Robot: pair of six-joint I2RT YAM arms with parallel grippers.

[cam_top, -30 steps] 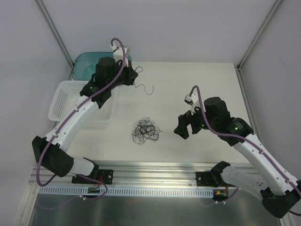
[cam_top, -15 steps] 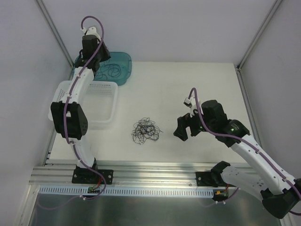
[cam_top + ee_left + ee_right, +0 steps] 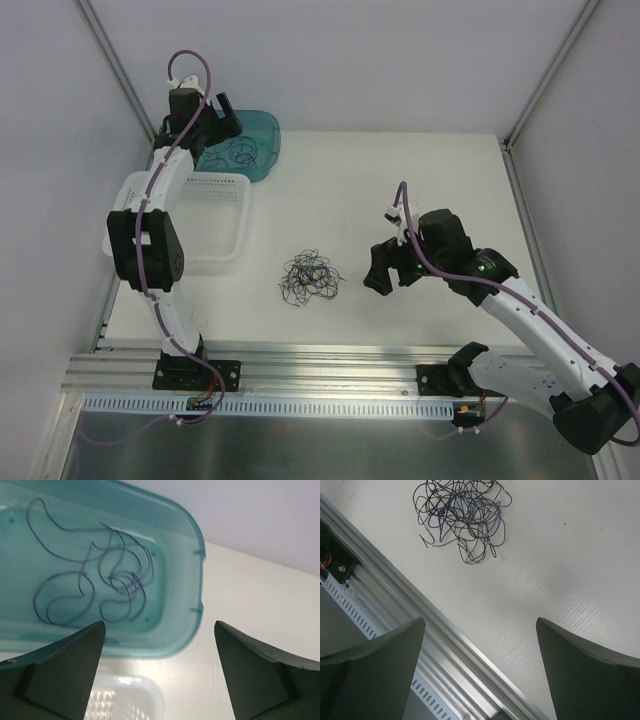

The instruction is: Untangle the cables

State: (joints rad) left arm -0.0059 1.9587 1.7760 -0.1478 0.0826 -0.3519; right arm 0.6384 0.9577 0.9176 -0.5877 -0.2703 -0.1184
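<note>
A tangle of thin dark cables lies on the white table, seen from the right wrist as a curly knot. A few loose cables lie separate inside the teal tray. My left gripper hovers above that tray, open and empty. My right gripper hangs to the right of the tangle, open, with nothing between its fingers. It is apart from the cables.
A white perforated basket stands just in front of the teal tray, its corner showing. The aluminium rail runs along the table's near edge. Frame posts rise at the back corners.
The left arm swung from the back of the table, carrying one cable, to above the teal tray. Its jaws opened and the cable lies in the tray. The right arm crept slightly lower.
</note>
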